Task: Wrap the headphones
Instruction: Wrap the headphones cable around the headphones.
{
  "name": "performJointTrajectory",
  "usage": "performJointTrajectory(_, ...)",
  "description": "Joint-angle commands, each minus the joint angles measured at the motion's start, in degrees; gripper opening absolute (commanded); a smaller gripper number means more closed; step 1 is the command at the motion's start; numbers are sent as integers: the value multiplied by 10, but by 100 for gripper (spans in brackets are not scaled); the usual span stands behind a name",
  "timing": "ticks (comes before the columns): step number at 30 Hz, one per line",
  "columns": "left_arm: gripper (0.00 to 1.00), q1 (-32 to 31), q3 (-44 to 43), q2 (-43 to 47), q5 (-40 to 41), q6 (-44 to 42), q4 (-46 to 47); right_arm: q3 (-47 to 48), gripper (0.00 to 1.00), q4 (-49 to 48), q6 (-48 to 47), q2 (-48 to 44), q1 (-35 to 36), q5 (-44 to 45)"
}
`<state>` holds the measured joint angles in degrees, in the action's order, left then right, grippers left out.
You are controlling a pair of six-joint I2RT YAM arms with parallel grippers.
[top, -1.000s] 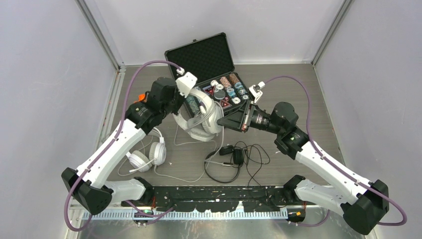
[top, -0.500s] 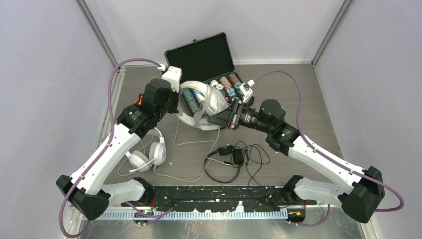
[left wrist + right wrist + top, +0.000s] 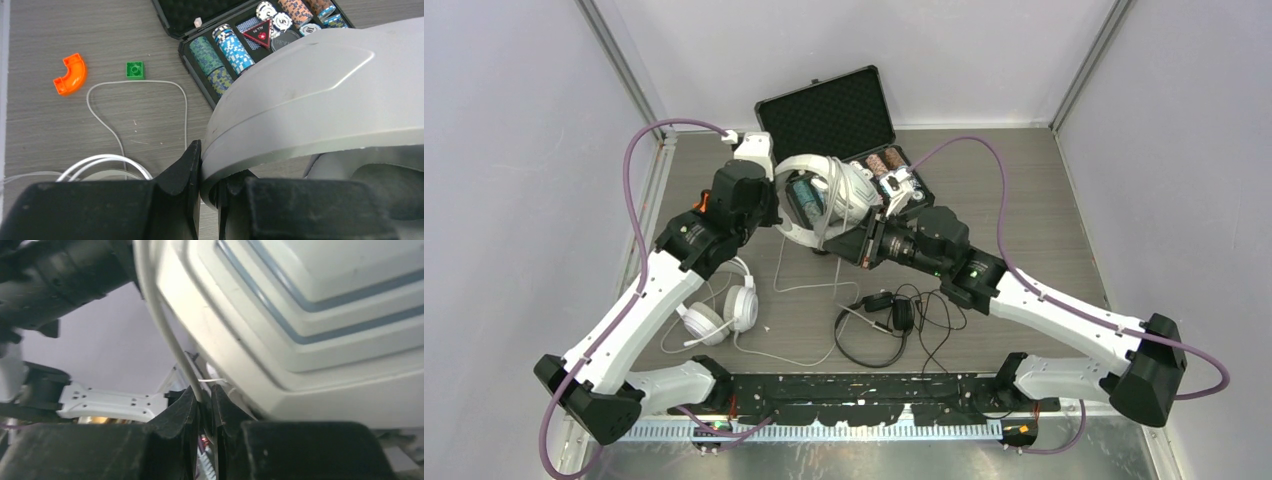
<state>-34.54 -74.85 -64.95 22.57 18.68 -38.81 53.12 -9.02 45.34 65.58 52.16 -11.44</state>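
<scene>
The bulky white-grey headphones (image 3: pixel 824 195) hang in the air over the front of the open case. My left gripper (image 3: pixel 781 207) is shut on their headband (image 3: pixel 310 100), which fills the left wrist view between the jaws (image 3: pixel 207 192). My right gripper (image 3: pixel 846 246) sits just below and right of the headset, shut on its white cord (image 3: pixel 162 320) beside an ear cup (image 3: pixel 310 315). More of that cord trails on the table (image 3: pixel 809 288). The white round-cup pair (image 3: pixel 721 313) lies by the left arm. The slim black pair (image 3: pixel 889 318) lies near the front, its cord tangled.
A black case (image 3: pixel 829 115) stands open at the back, holding poker chips (image 3: pixel 227 47) in rows. An orange curved piece (image 3: pixel 70 74) and a green brick (image 3: pixel 134 70) lie on the table left of the case. Purple cables loop over both arms.
The left gripper has turned the white-grey headphones almost in place. The right gripper moved leftward under the headset, still on the cord.
</scene>
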Motion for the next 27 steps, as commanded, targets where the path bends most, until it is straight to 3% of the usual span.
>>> performJointTrajectory(1, 0, 0, -48, 1, 4, 90, 38, 28, 19, -9, -58, 18, 15, 50)
performJointTrajectory(14, 0, -1, -96, -13, 6, 162, 14, 1, 19, -35, -213, 42, 83, 191)
performJointTrajectory(27, 0, 0, -147, -14, -20, 191, -4, -123, 25, -224, -322, 59, 110, 200)
